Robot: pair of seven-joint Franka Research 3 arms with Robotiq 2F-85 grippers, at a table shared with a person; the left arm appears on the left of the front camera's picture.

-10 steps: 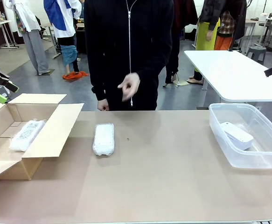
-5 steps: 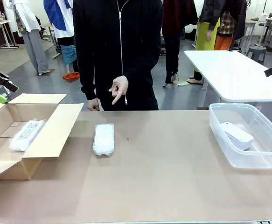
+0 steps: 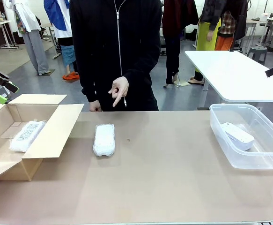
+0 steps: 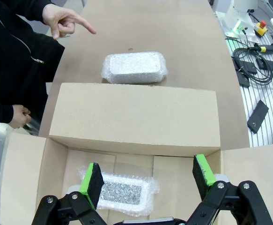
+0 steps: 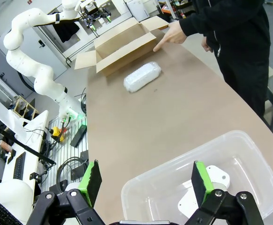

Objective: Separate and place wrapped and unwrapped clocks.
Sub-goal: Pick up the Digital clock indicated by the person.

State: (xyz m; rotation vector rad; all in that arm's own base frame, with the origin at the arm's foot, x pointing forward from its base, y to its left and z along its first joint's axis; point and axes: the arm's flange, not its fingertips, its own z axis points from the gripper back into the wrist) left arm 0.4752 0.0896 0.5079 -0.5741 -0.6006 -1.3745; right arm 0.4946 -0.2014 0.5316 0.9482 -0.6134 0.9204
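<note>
Now, in the front view, the person's pointing hand (image 3: 119,90) hangs above the far table edge with the index finger aimed down at the oblong clock bundled in whitish bubble wrap (image 3: 104,139), which lies flat on the brown table (image 3: 173,183); a second ago that hand was loosely curled a little further right, and the person has since stepped slightly to the left. A second bubble-wrapped clock (image 3: 27,135) lies inside the open brown cardboard box (image 3: 52,136) at the left, and the bare smooth white plastic clock (image 3: 237,136) rests in the clear plastic bin (image 3: 230,154) at the right; none of the three has moved. In the left wrist view, the left gripper (image 4: 147,177) hovers over the box with its green pads spread wide and nothing between them, the boxed clock below it and the table clock beyond the flap. In the right wrist view, the right gripper (image 5: 146,180) hangs above the bin, likewise spread and empty, the white clock beneath.
</note>
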